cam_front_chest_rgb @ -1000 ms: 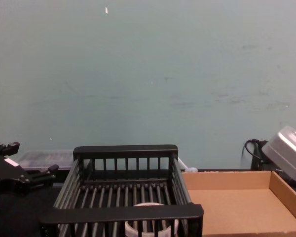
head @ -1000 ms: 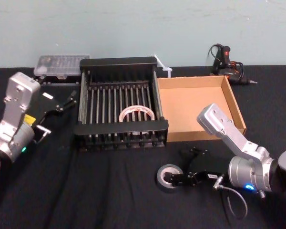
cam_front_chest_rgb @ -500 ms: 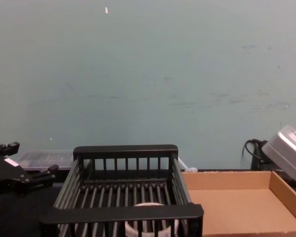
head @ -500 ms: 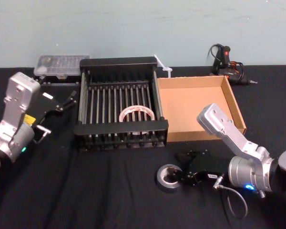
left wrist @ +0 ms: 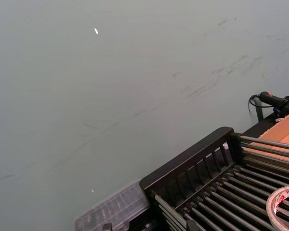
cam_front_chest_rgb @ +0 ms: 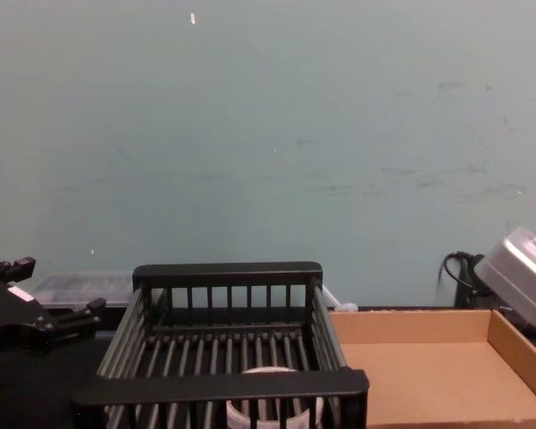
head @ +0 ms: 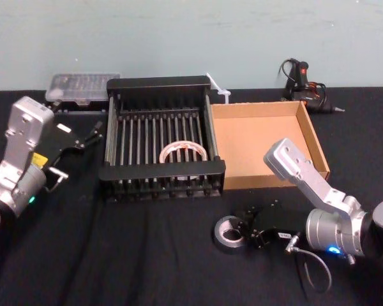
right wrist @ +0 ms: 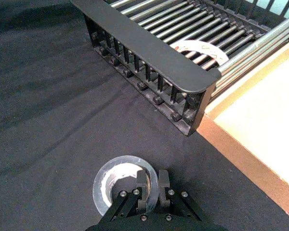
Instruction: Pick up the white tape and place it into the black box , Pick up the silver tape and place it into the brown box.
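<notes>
The silver tape [head: 229,234] lies on the black cloth in front of the brown box [head: 314,141]. My right gripper [head: 245,233] is shut on its right wall. In the right wrist view one finger sits inside the silver tape [right wrist: 116,185] and the other outside, at the right gripper [right wrist: 153,185]. The white tape [head: 183,153] rests on the floor bars of the black box [head: 159,174], seen too as white tape [right wrist: 198,50]. My left gripper [head: 89,134] hovers open to the left of the black box.
A clear plastic case [head: 82,87] lies behind the black box on the left. A black and red tool [head: 302,83] lies behind the brown box. Black cloth stretches bare along the table front.
The right gripper's fingers have closed onto the silver tape's wall, and the roll has shifted slightly toward the brown box. The left arm has not moved.
</notes>
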`<state>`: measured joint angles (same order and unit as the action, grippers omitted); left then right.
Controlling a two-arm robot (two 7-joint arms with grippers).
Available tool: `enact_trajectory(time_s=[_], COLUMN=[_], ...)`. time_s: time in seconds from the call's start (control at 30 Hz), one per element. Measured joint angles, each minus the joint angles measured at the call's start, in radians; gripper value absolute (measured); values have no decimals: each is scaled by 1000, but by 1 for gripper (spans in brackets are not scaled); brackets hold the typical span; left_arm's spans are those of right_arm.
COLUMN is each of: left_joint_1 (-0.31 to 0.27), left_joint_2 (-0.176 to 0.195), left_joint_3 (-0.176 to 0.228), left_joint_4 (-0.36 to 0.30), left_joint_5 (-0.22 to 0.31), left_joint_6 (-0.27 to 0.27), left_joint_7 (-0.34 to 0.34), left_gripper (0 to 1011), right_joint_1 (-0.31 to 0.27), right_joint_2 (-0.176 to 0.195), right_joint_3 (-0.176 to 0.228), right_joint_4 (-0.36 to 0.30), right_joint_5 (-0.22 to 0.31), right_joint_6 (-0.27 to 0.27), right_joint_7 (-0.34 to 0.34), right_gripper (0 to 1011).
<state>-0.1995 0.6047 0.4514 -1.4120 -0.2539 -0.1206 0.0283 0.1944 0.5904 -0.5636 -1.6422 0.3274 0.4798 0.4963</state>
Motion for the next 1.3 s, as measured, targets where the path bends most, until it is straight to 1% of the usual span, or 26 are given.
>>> enact_trajectory(time_s=[0.57,0.7,0.97,1.3], left_joint_1=[0,0,0,0], left_joint_2=[0,0,0,0], left_joint_3=[0,0,0,0], left_joint_4=[0,0,0,0], left_joint_5=[0,0,0,0], left_joint_6=[0,0,0,0], left_joint_7=[0,0,0,0], left_gripper=[1001,1001,1001,1001], right_joint_1=[0,-3,-14,-17], right_joint_2=[0,2,12,16], right_joint_3=[0,8,43,106], right_joint_4=[0,-5,-21,-27], right_joint_5=[0,7,33,62], right_joint_6=[0,1,4,-5], right_joint_7=[0,2,-7,-54], right_gripper=[157,157,157,157])
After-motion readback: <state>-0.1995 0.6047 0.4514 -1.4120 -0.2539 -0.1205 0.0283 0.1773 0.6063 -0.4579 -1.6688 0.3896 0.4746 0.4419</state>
